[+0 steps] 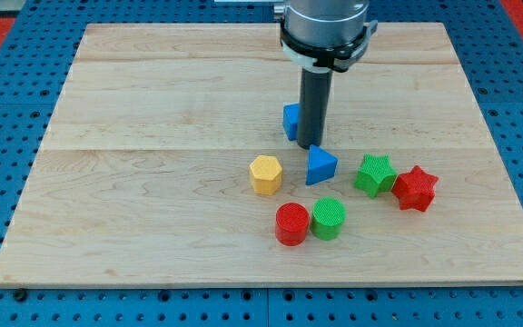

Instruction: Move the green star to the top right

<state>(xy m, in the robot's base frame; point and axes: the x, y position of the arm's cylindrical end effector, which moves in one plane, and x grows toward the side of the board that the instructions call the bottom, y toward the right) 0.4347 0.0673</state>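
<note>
The green star (pixel 374 174) lies at the view's lower right of the wooden board (pixel 152 109), touching the red star (pixel 415 188) on its right. My tip (pixel 310 144) stands near the board's middle, up and to the left of the green star and apart from it. The tip is just above the blue triangle (pixel 320 165) and next to a blue block (pixel 291 120) that the rod partly hides.
A yellow hexagon (pixel 265 174) lies left of the blue triangle. A red cylinder (pixel 291 223) and a green cylinder (pixel 329 218) sit side by side below. Blue pegboard surrounds the board.
</note>
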